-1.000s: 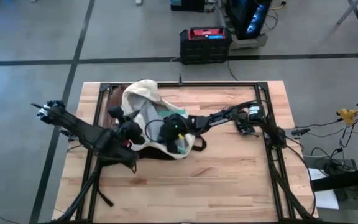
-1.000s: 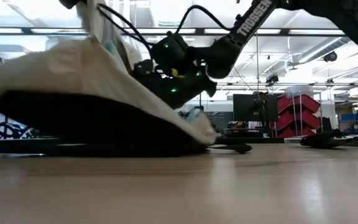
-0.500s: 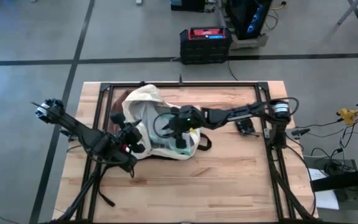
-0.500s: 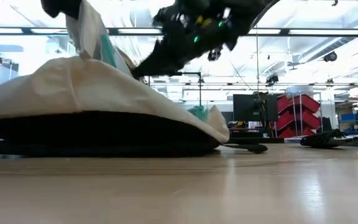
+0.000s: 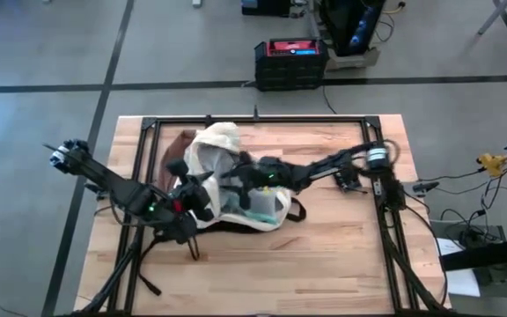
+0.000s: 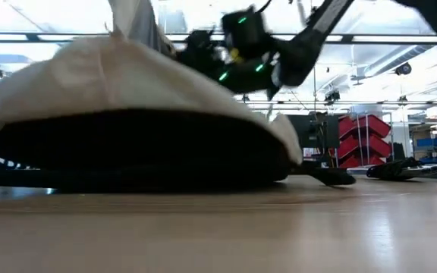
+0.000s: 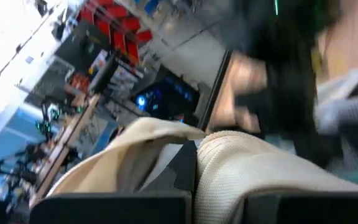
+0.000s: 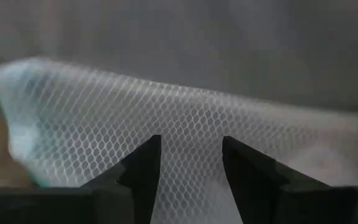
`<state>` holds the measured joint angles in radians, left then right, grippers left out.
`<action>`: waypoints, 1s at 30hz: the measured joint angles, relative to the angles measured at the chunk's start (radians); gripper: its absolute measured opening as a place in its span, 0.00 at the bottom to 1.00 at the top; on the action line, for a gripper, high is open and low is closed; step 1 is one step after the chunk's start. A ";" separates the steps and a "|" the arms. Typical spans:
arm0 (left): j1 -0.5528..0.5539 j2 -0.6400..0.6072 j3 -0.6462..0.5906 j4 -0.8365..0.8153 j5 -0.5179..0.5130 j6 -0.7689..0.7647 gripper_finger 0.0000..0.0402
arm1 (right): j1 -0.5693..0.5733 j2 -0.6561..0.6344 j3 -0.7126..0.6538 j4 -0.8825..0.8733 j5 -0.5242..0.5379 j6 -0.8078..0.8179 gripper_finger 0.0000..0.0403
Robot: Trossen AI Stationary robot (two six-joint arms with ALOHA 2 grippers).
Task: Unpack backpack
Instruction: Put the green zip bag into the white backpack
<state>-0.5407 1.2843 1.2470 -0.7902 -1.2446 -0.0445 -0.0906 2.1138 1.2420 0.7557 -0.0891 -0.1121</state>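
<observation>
The cream-white backpack (image 5: 223,145) lies on its side on the table's left half, its reddish-brown base (image 5: 179,145) toward the far left and its dark underside (image 6: 127,152) on the wood. My left gripper (image 5: 199,189) is at the bag's near-left side, shut on cream fabric (image 7: 241,168). My right gripper (image 5: 240,176) reaches from the right into the bag's opening, fingers open (image 8: 191,168). Close in front of them lies a white mesh-patterned pouch (image 8: 135,118) with a teal edge (image 8: 17,146). Teal also shows in the opening (image 5: 262,207). My left gripper pinches a fold of the backpack's cream fabric (image 7: 219,183) between its two fingers, at the near-left rim of the opening. The fabric rises out of the hold, and in the low view this part stands raised above the bag (image 6: 131,19). My right gripper's open fingers (image 8: 143,165) stand just over the mesh pouch; whether they touch it cannot be told.
A black metal frame (image 5: 139,167) runs around the table top. A small dark object (image 5: 350,180) lies by the right arm's base. Black straps (image 5: 192,251) trail from the bag (image 5: 297,211) and near the left arm. Bare wood (image 5: 315,264) lies toward the near right.
The backpack has slid a little toward the table's right edge. My right gripper rose out of the bag, then went back toward the left into the opening. My left gripper has moved right with the fabric it holds.
</observation>
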 joint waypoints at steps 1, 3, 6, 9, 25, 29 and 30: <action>0.000 -0.002 0.012 0.041 0.002 0.046 0.00 | 0.001 0.049 0.039 -0.023 0.003 0.005 0.35; -0.001 -0.004 0.031 0.102 0.017 0.109 0.00 | -0.005 0.127 0.109 -0.091 0.022 0.017 0.34; -0.005 -0.004 0.039 0.132 0.074 0.125 0.00 | -0.024 0.190 0.166 -0.186 0.109 0.023 0.32; -0.010 -0.005 0.031 0.136 0.101 0.102 0.00 | -0.046 0.183 0.169 -0.230 0.140 0.026 0.31; -0.028 -0.010 -0.183 0.129 0.100 -0.156 0.00 | -0.006 -0.544 -0.252 -0.614 0.004 -0.234 0.43; -0.027 -0.009 -0.206 0.170 0.093 -0.172 0.00 | 0.018 -0.683 -0.383 -0.802 -0.055 -0.163 0.42; -0.025 -0.008 -0.212 0.185 0.091 -0.168 0.00 | 0.030 -0.713 -0.411 -0.794 -0.076 -0.132 0.41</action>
<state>-0.5657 1.2758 1.0354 -0.6056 -1.1538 -0.2121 -0.0605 1.4007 0.8311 -0.0379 -0.1655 -0.2445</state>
